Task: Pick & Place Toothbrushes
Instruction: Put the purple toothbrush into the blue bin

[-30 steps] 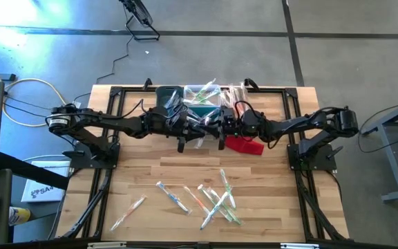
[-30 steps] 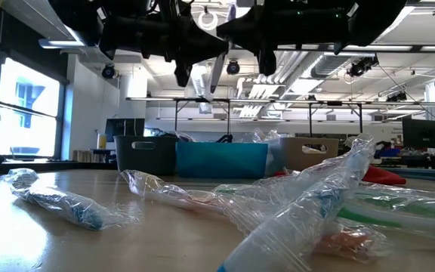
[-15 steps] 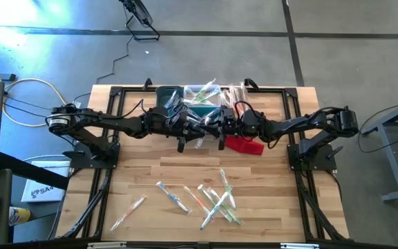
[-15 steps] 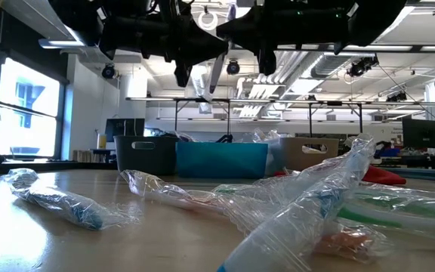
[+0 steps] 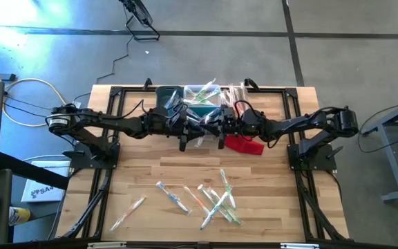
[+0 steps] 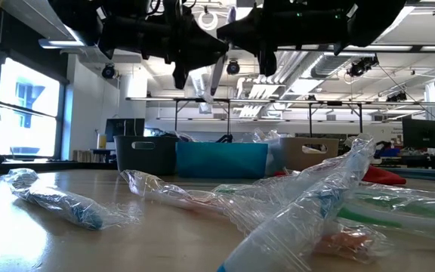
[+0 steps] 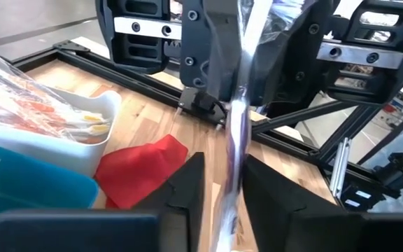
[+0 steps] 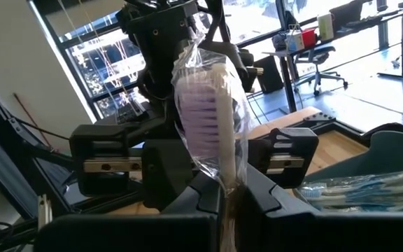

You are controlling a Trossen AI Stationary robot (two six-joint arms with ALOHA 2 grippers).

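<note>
Both arms meet level above the table's middle, in front of the bins. A toothbrush [image 8: 212,105] in a clear wrapper, with pale purple bristles, is held up between them; in the low view the toothbrush [image 6: 216,72] slants down. My right gripper [image 8: 224,210] is shut on it. My left gripper [image 7: 222,203] is open, one finger on either side of the wrapper [image 7: 235,133], with a gap showing. Several more wrapped toothbrushes [image 5: 213,197] lie loose on the near half of the table. My right gripper pinches the toothbrush between its two fingers just below the bristle head [image 8: 224,187]. The fingers come level from the table's right and lie across the brush. The toothbrush is lifted well clear of the table, steeply tilted, its handle running past the fingers toward my left gripper.
A dark grey bin [image 5: 168,97], a teal bin [image 5: 202,111] and a white bin [image 5: 237,93] stand along the far edge, with wrapped brushes in them. A red cloth [image 5: 244,145] lies under my right arm. Black frame rails [image 5: 109,138] run along both sides.
My left gripper has opened a little around the toothbrush, without moving away. The toothbrush stays where it was, in my right gripper.
</note>
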